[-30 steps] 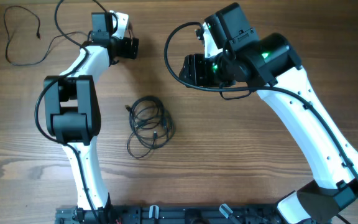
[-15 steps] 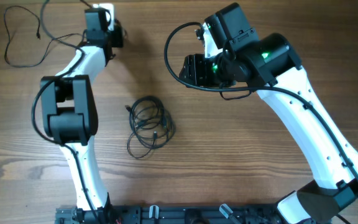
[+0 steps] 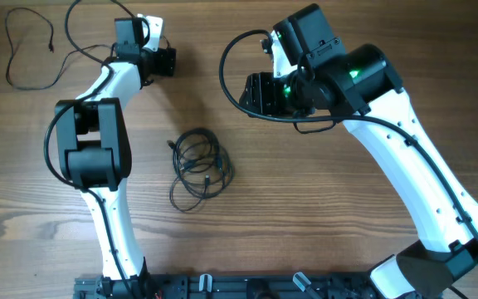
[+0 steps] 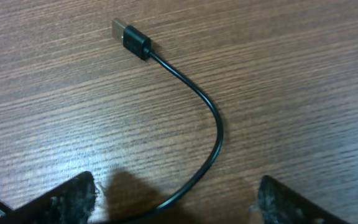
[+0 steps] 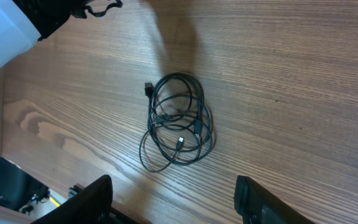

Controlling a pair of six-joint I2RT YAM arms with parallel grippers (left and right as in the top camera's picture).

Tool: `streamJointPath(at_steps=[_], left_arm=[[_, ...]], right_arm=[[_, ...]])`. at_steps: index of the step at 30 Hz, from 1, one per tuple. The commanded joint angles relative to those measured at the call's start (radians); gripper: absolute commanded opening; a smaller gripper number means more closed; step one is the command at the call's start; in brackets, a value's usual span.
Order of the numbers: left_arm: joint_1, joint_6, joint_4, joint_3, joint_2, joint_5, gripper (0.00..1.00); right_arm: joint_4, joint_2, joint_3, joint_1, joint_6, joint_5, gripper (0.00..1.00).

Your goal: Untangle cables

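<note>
A coiled bundle of thin black cables [image 3: 197, 170] lies on the wooden table's middle; it also shows in the right wrist view [image 5: 178, 121]. A loose black cable strand [image 3: 8, 66] lies at the far left and runs toward my left gripper [image 3: 163, 60]. In the left wrist view this strand [image 4: 216, 130], with a USB plug [image 4: 131, 38], curves down between my left gripper's [image 4: 176, 199] open jaws, not pinched. My right gripper [image 3: 256, 93] hangs open and empty high over the table, the bundle ahead of its jaws [image 5: 173, 199].
The wooden table [image 3: 347, 232] carries both arms. The left arm's dark elbow [image 3: 90, 145] stands just left of the bundle. A black rail [image 3: 222, 286] runs along the front edge.
My left gripper moved slightly to the left, and the loose strand near it shifted. The right arm and the bundle have not moved.
</note>
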Motion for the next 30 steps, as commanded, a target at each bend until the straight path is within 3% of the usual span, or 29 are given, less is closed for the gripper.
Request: streamJointPath(at_steps=[1,2,3,8,11,12,16,18,19,24,27,28,29,30], left_arm=[[0.006,0.058,0.035,-0.003,0.023,-0.014,0.72],[0.01,0.058,0.05,-0.003,0.031,-0.013,0.63],[0.012,0.058,0.057,-0.003,0.04,-0.014,0.62],[0.035,0.058,0.087,-0.003,0.097,-0.014,0.67],[0.061,0.038,0.093,-0.003,0.111,-0.014,0.12],[0.073,0.001,0.095,-0.003,0.111,-0.013,0.04],[0.138,-0.26,0.123,-0.003,0.069,-0.013,0.04],[0.186,-0.515,0.183,-0.003,-0.009,-0.013,0.04],[0.199,-0.571,0.198,-0.003,-0.034,-0.013,0.04],[0.27,-0.614,0.301,-0.003,-0.184,-0.014,0.04],[0.327,-0.717,0.299,-0.003,-0.197,-0.05,0.04],[0.339,-0.717,0.248,-0.003,-0.188,-0.1,0.1],[0.344,-0.715,0.192,-0.003,-0.18,-0.146,0.43],[0.349,-0.698,0.148,-0.003,-0.173,-0.188,0.56]], right_arm=[[0.004,0.011,-0.006,0.004,0.0,0.003,0.64],[0.002,0.011,-0.006,0.004,0.0,0.003,0.65],[0.001,0.011,-0.006,0.004,0.0,0.003,0.65],[0.017,0.011,-0.062,0.004,0.013,0.003,0.65],[0.057,0.011,-0.11,0.004,0.055,0.002,0.64],[0.065,0.011,-0.12,0.004,0.055,0.002,0.64],[0.064,0.011,-0.12,0.004,0.054,0.002,0.64],[0.065,0.011,-0.12,0.004,0.054,0.002,0.64],[0.064,0.011,-0.12,0.004,0.054,0.002,0.64],[0.064,0.011,-0.12,0.004,0.054,0.002,0.64],[0.062,0.011,-0.12,0.004,0.053,0.002,0.64],[0.062,0.011,-0.12,0.004,0.053,0.002,0.64],[0.063,0.011,-0.12,0.004,0.054,0.002,0.64],[0.063,0.011,-0.12,0.004,0.053,0.002,0.64]])
